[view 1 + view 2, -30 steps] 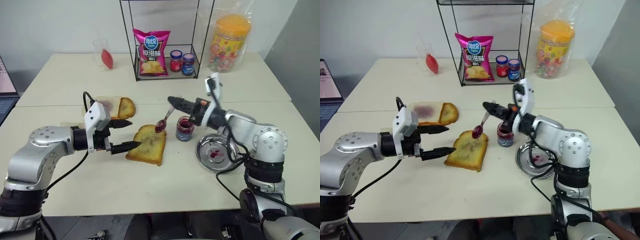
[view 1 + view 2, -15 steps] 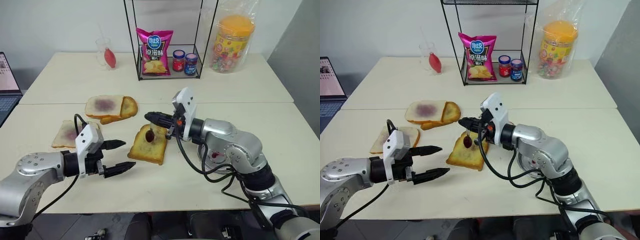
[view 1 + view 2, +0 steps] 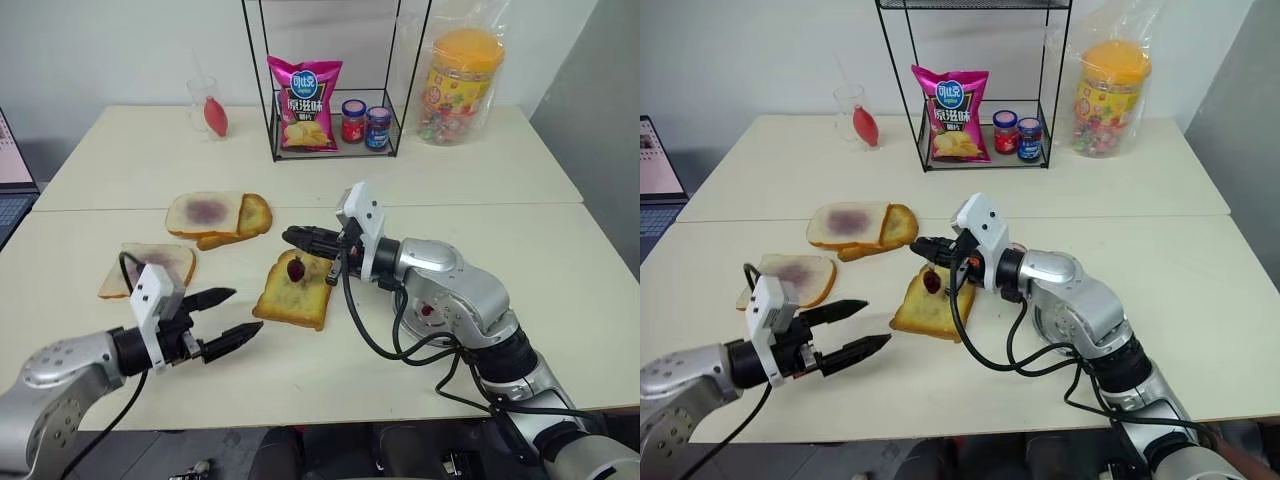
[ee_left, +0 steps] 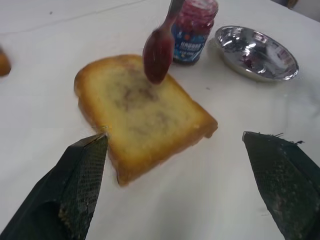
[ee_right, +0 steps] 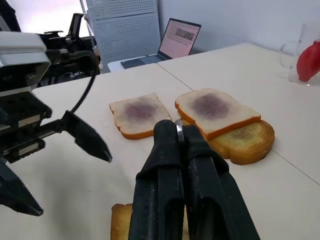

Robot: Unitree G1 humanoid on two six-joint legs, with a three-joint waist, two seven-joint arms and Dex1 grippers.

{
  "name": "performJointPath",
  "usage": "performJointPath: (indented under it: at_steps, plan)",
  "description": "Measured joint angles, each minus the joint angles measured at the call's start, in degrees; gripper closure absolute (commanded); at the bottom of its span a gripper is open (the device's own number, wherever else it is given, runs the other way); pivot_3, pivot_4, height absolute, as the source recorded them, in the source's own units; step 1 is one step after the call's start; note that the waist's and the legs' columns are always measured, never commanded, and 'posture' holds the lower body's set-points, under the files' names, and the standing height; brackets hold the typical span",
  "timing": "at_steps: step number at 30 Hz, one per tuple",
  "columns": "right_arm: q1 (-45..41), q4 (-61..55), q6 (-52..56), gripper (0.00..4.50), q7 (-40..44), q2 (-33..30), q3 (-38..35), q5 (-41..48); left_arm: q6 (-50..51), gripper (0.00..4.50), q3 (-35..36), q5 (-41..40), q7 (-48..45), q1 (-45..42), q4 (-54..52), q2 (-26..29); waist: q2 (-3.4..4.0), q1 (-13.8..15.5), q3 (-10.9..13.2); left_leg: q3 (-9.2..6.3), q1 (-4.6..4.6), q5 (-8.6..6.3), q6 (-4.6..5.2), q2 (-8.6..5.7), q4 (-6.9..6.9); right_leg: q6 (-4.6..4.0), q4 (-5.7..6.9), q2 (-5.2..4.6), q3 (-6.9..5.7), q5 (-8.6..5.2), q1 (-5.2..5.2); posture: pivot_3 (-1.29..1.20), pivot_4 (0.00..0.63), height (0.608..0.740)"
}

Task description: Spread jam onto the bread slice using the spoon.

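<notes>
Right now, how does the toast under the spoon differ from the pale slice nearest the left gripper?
The bread slice is thick, golden-brown, and faintly smudged with dark purple in its middle; the pale slice is white-crumbed with a purple smear. The spoon, loaded with jam, hangs over the bread slice; nothing hovers over the pale slice. Both lie flat on the table.

Hidden or cut off, for your record:
- Jam jar [image 4: 192, 25]: lid end was cropped by the frame edge above the bread slice [image 4: 145, 115]; its label print was too blurred for you to read.
- Spoon [image 4: 159, 52]: handle ran out of frame beside that jar.
- Laptop [image 3: 658, 160]: you saw half, well left of the bread slice.
</notes>
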Motion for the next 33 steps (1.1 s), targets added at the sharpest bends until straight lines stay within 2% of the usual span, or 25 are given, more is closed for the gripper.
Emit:
performJointPath:
  at_steps: [6,16,21,33]
  plan:
    - [-0.49,1.41,-0.15,4.45,2.25,1.14,-0.28,0.04,-2.70,0.00,1.72,0.59,7.55,2.39,-5.55,-6.23,-0.05,0.12,-0.03,-0.05,0.07,0.00,-0.01,-0.02,0.07,0.00,0.00,-0.03,0.01,0.01,0.14,0.00,0.150,0.740]
    - [-0.87,5.02,-0.14,4.45,6.06,0.43,-2.56,0.00,-5.82,0.00,1.58,1.77,17.78,10.18,-17.20,-13.55,-0.07,0.01,-0.04,0.03,0.47,0.00,-0.01,-0.06,0.03,0.01,-0.03,-0.01,0.05,-0.01,0.51,0.00,0.150,0.740]
    - [-0.88,8.11,-1.31,4.45,6.77,1.32,-2.64,-0.59,-11.35,0.00,-0.69,4.48,14.86,18.67,-18.79,-14.41,-0.07,-0.23,-0.04,0.12,0.55,0.00,-0.01,-0.03,0.01,-0.03,-0.01,0.06,0.11,-0.07,0.53,0.00,0.150,0.740]
    - [-2.04,9.13,-5.19,4.45,8.11,1.25,-2.54,-4.64,-20.27,0.00,-4.32,9.74,13.80,22.91,-15.77,-17.18,-0.08,-0.09,-0.04,0.16,0.52,-0.01,-0.02,-0.03,-0.01,0.01,-0.06,0.03,0.12,-0.15,0.51,0.00,0.150,0.740]
